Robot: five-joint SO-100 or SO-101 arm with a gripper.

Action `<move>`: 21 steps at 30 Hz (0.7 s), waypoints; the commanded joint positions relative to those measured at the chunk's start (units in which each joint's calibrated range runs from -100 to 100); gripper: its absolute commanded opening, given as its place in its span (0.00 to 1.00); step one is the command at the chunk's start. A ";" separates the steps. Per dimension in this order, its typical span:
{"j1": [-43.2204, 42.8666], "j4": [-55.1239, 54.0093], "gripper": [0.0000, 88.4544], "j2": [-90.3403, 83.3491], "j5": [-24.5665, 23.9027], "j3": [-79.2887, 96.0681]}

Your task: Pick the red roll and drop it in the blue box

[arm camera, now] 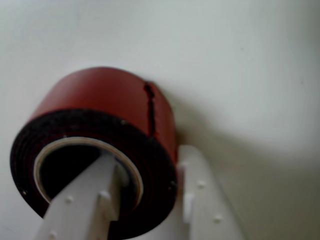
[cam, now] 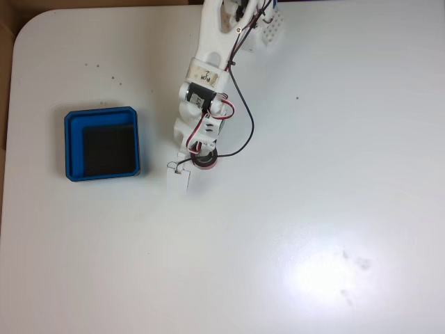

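The red roll point(arm camera: 107, 92) has a red outer side, a dark rim and a pale core, and it rests near the white table. In the wrist view one white finger point(arm camera: 85, 195) reaches into the hollow core and the other finger point(arm camera: 202, 195) presses its outer side, so my gripper point(arm camera: 150, 162) is shut on the roll's wall. In the fixed view the red roll point(cam: 206, 162) peeks out under my gripper point(cam: 193, 167) at the table's middle. The blue box point(cam: 69, 142), a shallow tray with a black floor, lies apart to the left.
The white arm point(cam: 208, 62) with red and black cables comes down from the top edge in the fixed view. The white table point(cam: 313, 209) spreads wide to the right and front, and its rounded corner is at the upper left.
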 commanded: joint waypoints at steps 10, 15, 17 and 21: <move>5.96 0.47 0.01 -18.71 -0.23 -3.01; 8.69 0.47 0.01 -27.33 -0.23 -3.55; 10.55 0.47 0.01 -27.74 -0.23 -3.82; 14.46 0.47 0.01 -27.08 -0.23 -7.68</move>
